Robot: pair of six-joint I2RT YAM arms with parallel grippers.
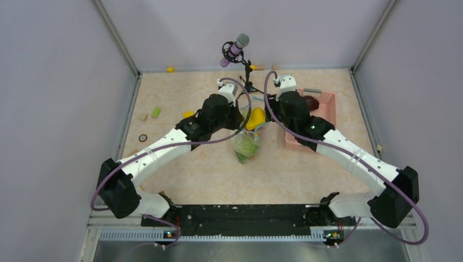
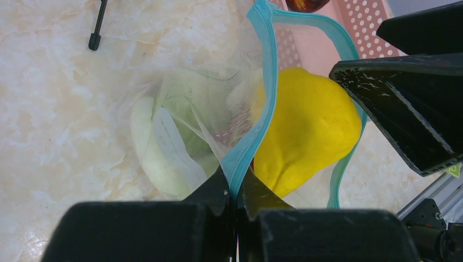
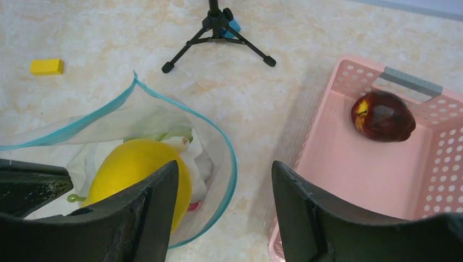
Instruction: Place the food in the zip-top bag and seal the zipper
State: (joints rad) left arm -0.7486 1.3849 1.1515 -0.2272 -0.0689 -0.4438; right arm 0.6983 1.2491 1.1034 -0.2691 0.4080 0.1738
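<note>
1. The left gripper (image 2: 235,188) has its fingers pressed together on the zipper (image 2: 261,117), pinching one lip of the light blue strip and holding it up off the table.
2. The right gripper (image 3: 224,174) has its fingers spread wide with nothing between them. It hangs over the far lip of the zip-top bag (image 3: 136,117).
3. The bag mouth gapes in a loop. The yellow fruit (image 2: 308,128) sits right in that mouth, against the strip, and the pale green cabbage (image 2: 164,153) lies deeper in the bag.
4. One dark red fruit (image 3: 382,115) lies outside the bag, in the pink basket (image 3: 349,180) just beside it on the right arm's side.
5. As I judge it, loading is most of the way done, and sealing cannot begin yet.
6. To do this step well:
   - The left pinch should stay firm and high, so the mouth does not fold over the fruit.
   - The yellow fruit wants a nudge down toward the cabbage. At the rim it may roll out or block the zipper.
   - The right fingers should lift clear of the thin lip before crossing to the basket, so they do not snag it.
</note>
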